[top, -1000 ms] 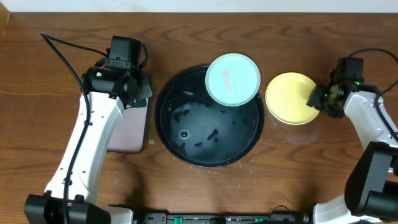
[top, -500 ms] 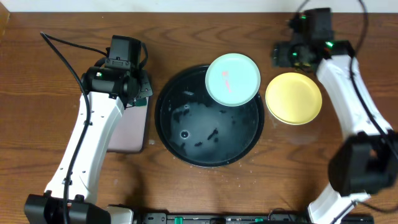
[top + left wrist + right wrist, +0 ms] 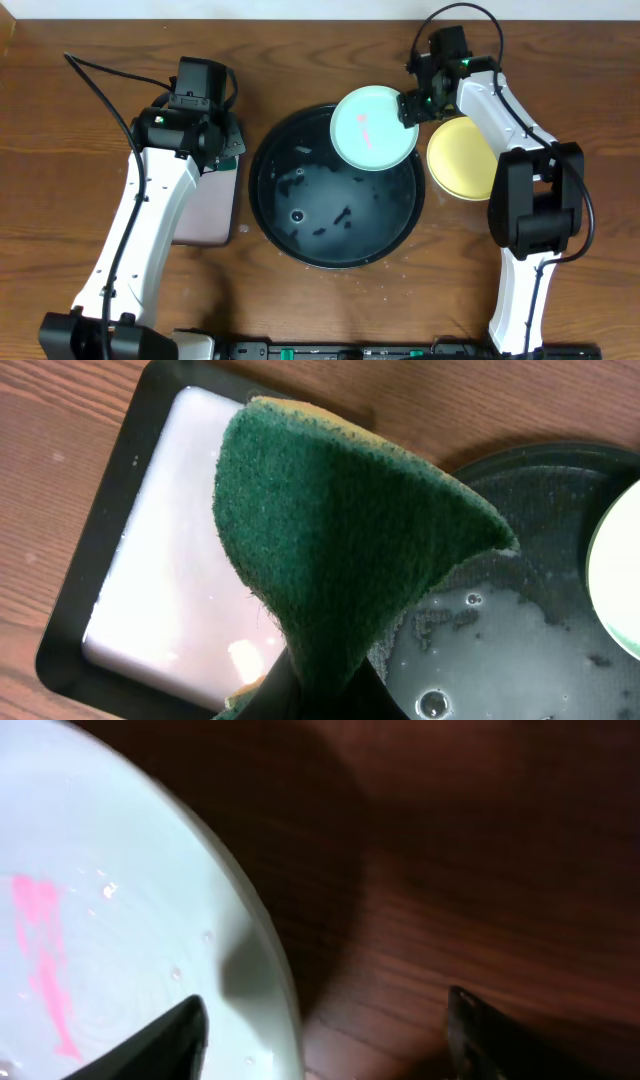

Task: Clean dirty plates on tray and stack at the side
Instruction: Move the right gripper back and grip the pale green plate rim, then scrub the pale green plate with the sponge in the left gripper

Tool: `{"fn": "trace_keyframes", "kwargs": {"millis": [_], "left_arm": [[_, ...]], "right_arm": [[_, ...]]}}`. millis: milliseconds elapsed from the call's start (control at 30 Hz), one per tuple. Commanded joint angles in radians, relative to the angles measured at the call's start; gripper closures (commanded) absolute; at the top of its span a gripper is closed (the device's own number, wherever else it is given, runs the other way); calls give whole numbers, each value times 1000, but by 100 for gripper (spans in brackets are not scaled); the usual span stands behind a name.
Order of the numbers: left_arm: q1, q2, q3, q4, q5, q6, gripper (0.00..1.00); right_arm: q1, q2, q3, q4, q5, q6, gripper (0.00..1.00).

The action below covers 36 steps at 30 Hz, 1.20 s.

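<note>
While the left end effector (image 3: pixel 320 695) clamps a sponge (image 3: pixel 340 530), the right end effector (image 3: pixel 325 1020) gapes wide astride the mint plate (image 3: pixel 100 920) rim.

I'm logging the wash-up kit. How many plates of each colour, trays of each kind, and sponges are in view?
Mint plate: 1
Yellow plate: 1
Round black tray: 1
Pink tray: 1
Green sponge: 1
Total: 5
</note>
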Motion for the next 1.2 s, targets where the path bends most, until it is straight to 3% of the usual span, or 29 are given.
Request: {"fn": "trace_keyframes", "kwargs": {"millis": [0, 100, 267, 533, 667, 967, 1167], "left_arm": [[3, 5, 3, -3, -8, -10, 93], [3, 5, 3, -7, -8, -10, 93], [3, 5, 3, -12, -8, -10, 92], [3, 5, 3, -12, -8, -10, 92], [3, 5, 3, -12, -8, -10, 93], [3, 5, 3, -10, 1, -9, 92], [3, 5, 3, 5, 70, -9, 92]], "right_arm": [[2, 6, 29, 6, -64, -17, 38], [3, 9, 28, 2, -97, -16, 55], [8, 9, 27, -13, -108, -13, 69], [14, 10, -3, -31, -108, -13, 75], [21, 10, -24, -39, -108, -13, 99], [89, -10, -24, -104, -108, 5, 99], [158, -27, -24, -192, -108, 181, 99]]}}
